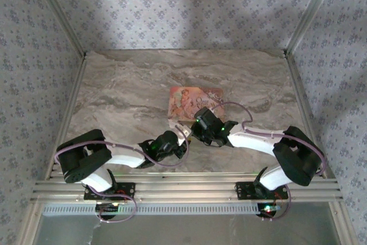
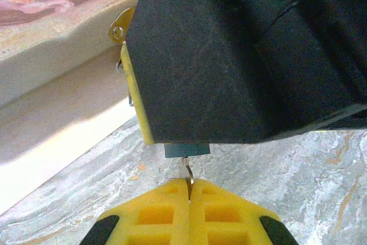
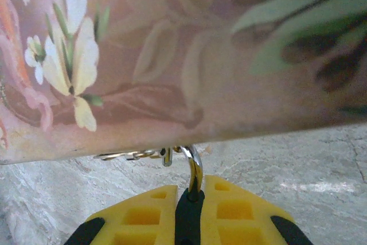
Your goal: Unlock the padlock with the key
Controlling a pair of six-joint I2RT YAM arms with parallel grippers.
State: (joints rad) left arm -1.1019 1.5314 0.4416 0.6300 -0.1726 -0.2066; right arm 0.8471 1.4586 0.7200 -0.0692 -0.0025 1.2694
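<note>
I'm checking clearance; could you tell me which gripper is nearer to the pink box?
Right. The right gripper, holding the padlock, sits at the pink box's near edge; the left gripper, holding the key, is in front of that gripper.

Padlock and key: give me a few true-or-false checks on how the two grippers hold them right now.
1. The left gripper is shut on the key. True.
2. The right gripper is open and empty. False: it is shut on the padlock, with the shackle sticking out past its pads.
3. In the left wrist view, the key reaches the padlock's body. True.
4. The padlock lies on top of the pink box. False: it is held in the right gripper in front of the box, above the table.
</note>
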